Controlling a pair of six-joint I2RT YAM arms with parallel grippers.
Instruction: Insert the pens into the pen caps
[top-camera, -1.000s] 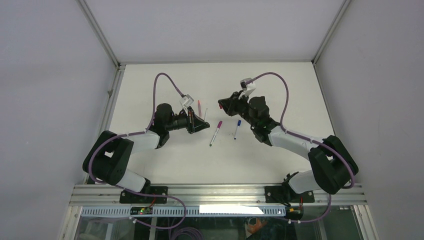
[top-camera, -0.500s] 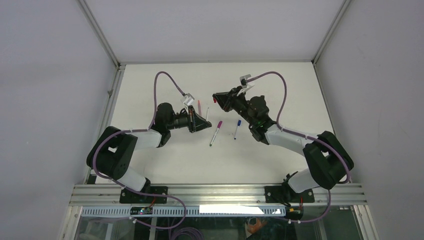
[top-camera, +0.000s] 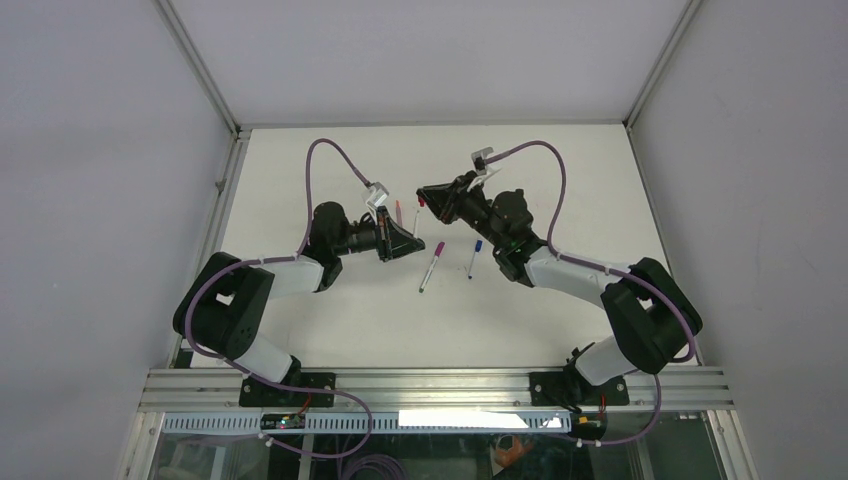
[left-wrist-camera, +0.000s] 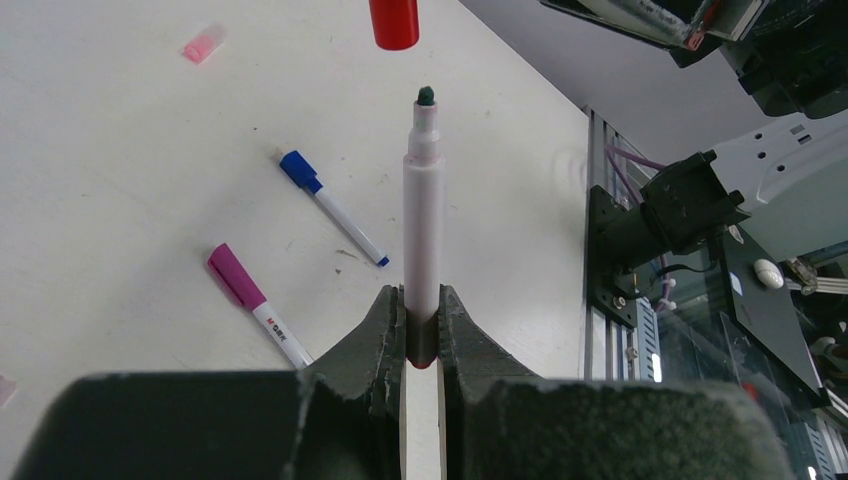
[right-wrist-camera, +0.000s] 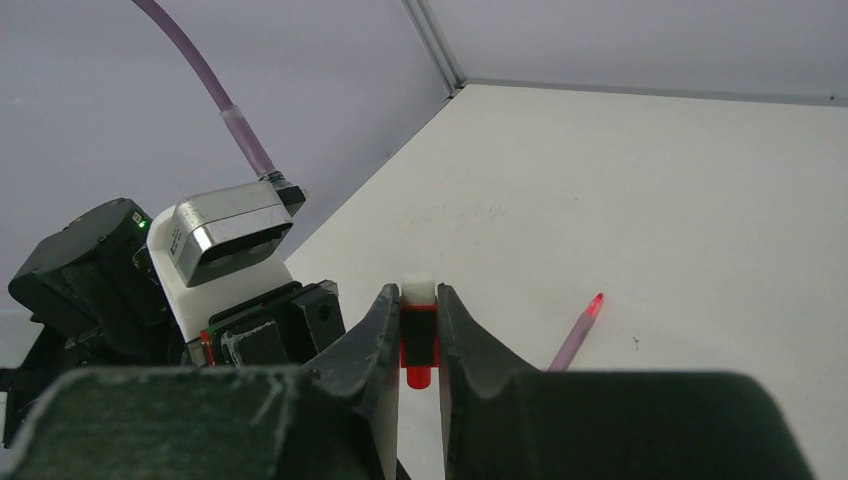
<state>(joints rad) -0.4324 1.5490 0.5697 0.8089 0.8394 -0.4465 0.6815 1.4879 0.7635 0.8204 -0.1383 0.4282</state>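
Note:
My left gripper (left-wrist-camera: 421, 300) is shut on the lower end of a white-barrelled pen (left-wrist-camera: 423, 220), its dark tip pointing away from the fingers. My right gripper (right-wrist-camera: 418, 295) is shut on a red cap (right-wrist-camera: 419, 340). In the left wrist view the red cap (left-wrist-camera: 394, 22) hangs just beyond the pen tip, a small gap between them. In the top view the two grippers are apart with the pen between their tips, the left (top-camera: 408, 243) below the right (top-camera: 425, 197). A magenta-capped pen (top-camera: 432, 265) and a blue-capped pen (top-camera: 474, 257) lie on the table.
A pinkish pen with a red tip (right-wrist-camera: 577, 335) lies on the table beyond the grippers, and shows in the top view (top-camera: 398, 213). A pale pink cap (left-wrist-camera: 203, 45) lies farther off. The left arm's wrist camera (right-wrist-camera: 230, 230) is close to my right fingers.
My right gripper has moved left with the red cap, up to the tip of the pen in my left gripper. The left gripper has risen slightly.

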